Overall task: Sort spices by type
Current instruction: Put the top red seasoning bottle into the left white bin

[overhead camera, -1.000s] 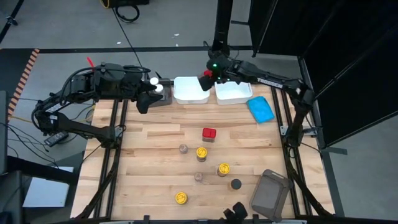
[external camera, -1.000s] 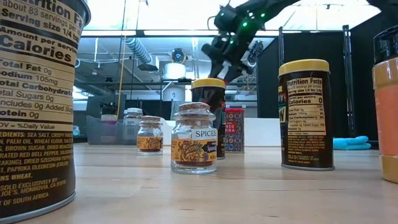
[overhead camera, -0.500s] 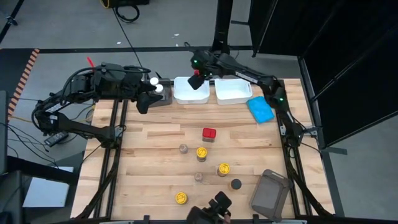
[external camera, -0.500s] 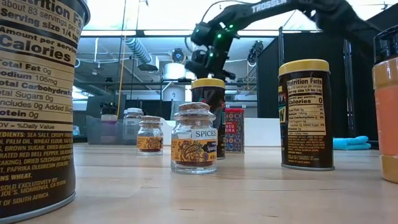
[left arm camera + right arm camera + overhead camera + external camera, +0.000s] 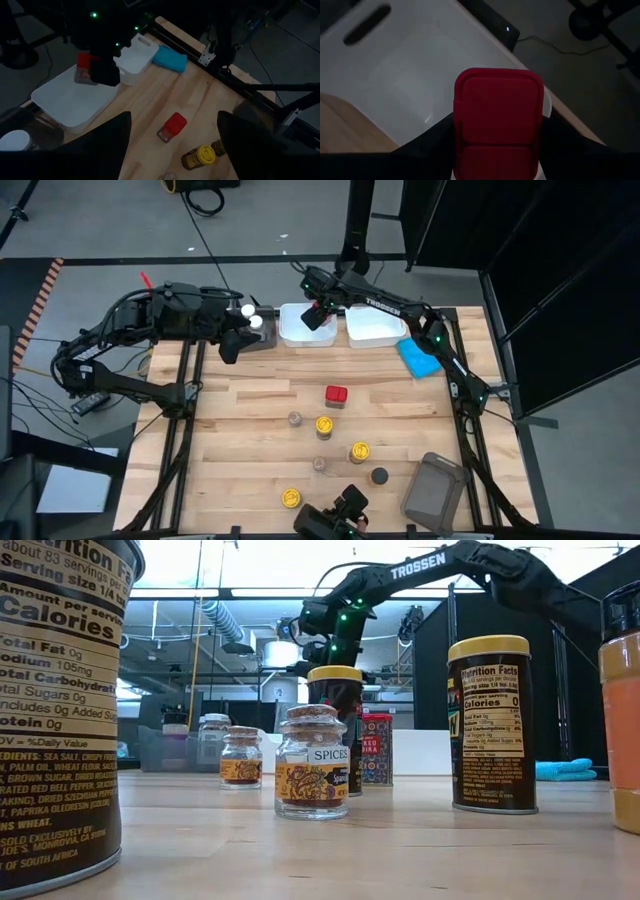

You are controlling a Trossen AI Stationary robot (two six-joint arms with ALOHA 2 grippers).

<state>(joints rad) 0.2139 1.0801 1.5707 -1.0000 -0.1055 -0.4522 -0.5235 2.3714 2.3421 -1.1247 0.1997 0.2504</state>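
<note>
Sorting looks barely begun: the right tool (image 5: pixel 314 313) grips a red square-capped spice jar (image 5: pixel 497 117) above the left white rectangular tub (image 5: pixel 296 332), which looks empty (like the right white tub (image 5: pixel 375 332)). Another red-capped jar (image 5: pixel 336 395), three yellow-lidded jars (image 5: pixel 325 424) and several small jars remain mid-worktop (image 5: pixel 240 410). The left tool (image 5: pixel 233 345), fingers wide and empty, waits at the far left beside a white-capped jar (image 5: pixel 256 321).

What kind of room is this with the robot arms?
Probably a robotics lab or workshop: two dark arms mounted at a wooden table, exposed ceiling ducts in the room behind, and cables lying on the bare floor.
</note>
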